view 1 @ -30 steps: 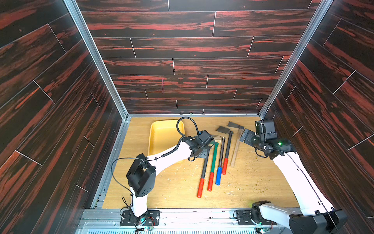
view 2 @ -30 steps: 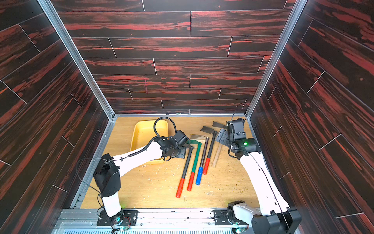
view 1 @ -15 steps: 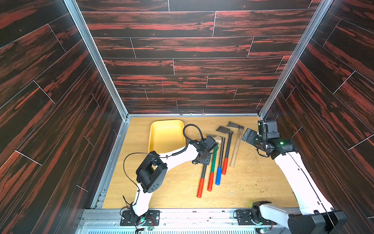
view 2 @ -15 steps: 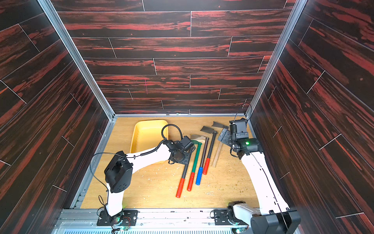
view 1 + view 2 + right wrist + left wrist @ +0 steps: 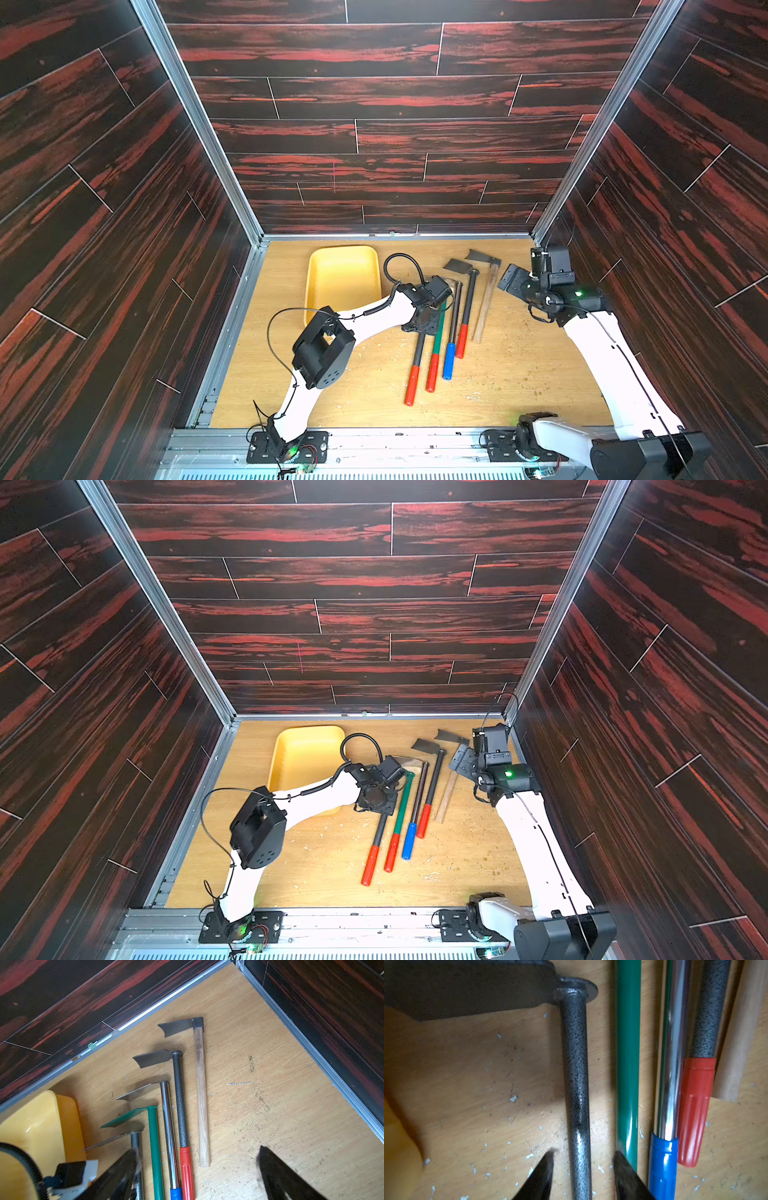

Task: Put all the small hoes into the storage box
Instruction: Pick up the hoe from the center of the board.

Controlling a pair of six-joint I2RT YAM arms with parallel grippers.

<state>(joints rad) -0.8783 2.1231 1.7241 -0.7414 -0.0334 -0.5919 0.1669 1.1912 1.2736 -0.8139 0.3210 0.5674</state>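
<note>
Several small hoes lie side by side on the wooden floor. The leftmost one (image 5: 417,362) (image 5: 377,842) has a speckled grey handle (image 5: 575,1064) and a red grip. My left gripper (image 5: 424,323) (image 5: 376,800) (image 5: 583,1153) is low over that handle, one finger on each side. A gap shows on both sides, so it is open and holds nothing. The yellow storage box (image 5: 340,270) (image 5: 303,750) (image 5: 31,1126) sits at the back left, empty. My right gripper (image 5: 513,278) (image 5: 461,762) (image 5: 198,1149) hovers wide open at the back right, to the right of the hoes.
Right of the straddled hoe lie a green-handled hoe (image 5: 437,345), a chrome one with a blue grip (image 5: 451,332), a shorter speckled one with a red grip (image 5: 465,316) and a wooden-handled one (image 5: 484,299). Dark panelled walls close in three sides.
My left gripper has come down and slightly nearer along the leftmost hoe's handle, its elbow swinging right, and its jaws have narrowed. The right arm has barely moved.
</note>
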